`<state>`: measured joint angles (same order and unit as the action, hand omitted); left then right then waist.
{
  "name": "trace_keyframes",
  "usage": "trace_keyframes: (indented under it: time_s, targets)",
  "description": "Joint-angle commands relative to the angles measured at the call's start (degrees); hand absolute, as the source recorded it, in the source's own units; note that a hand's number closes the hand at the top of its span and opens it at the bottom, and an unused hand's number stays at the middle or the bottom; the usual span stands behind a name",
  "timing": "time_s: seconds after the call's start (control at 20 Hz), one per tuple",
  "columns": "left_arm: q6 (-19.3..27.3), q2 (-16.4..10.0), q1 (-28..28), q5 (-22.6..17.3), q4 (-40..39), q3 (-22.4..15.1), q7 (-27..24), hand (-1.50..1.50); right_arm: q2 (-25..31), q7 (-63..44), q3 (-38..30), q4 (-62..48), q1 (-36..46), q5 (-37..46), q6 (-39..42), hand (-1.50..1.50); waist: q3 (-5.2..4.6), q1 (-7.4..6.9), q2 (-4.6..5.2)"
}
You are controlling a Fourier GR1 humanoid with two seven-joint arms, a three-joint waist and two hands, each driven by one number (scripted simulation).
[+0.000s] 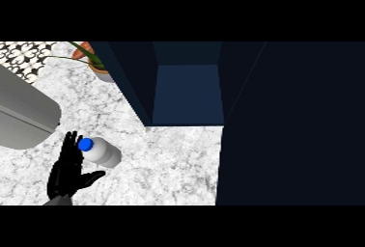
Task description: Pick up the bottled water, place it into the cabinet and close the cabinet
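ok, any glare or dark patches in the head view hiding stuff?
Head view: no glare on the counter, lit evenly; cabinet and its door nearly black, inside only slightly lighter; left hand a dark shape with little detail; bottle stands out clearly.

Blue-capped water bottle [105,152] upright, cabinet [187,91] open

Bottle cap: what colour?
Blue. The cap tops the whitish bottled water; it shows best in the head view.
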<state>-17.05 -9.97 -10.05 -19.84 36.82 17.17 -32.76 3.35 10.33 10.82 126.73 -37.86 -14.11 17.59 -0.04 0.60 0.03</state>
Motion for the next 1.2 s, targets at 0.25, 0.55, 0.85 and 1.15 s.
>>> trace_keyframes:
  time_s: [0.25, 0.55, 0.85, 1.15]
  targets:
    - [-4.4, 0.1, -4.8, 0.9, -12.5, 0.3, -7.6, -1.5, -0.6, 0.4, 2.2, 1.6, -1.6, 0.7, 0.1, -1.5, -0.02, 0.17, 0.0]
    - [-7.9, 2.0, -9.8, -1.1, -15.9, 1.3, -6.3, -1.5, -1.8, -2.3, 2.5, -0.6, 3.4, 1.7, -2.7, -1.5, -0.05, 0.14, 0.12]
    - [-10.3, 2.5, -11.0, -1.3, -17.7, 1.2, -5.5, -1.5, 1.0, -2.3, -0.2, 0.6, 1.7, -2.4, -0.1, -1.5, -0.04, 0.46, 0.11]
    - [-15.1, 2.5, -10.6, 0.3, -19.1, -0.2, -8.6, -1.5, -1.8, -3.3, 2.3, -0.6, 4.9, 0.5, -3.3, -1.5, -0.11, 0.43, 0.27]
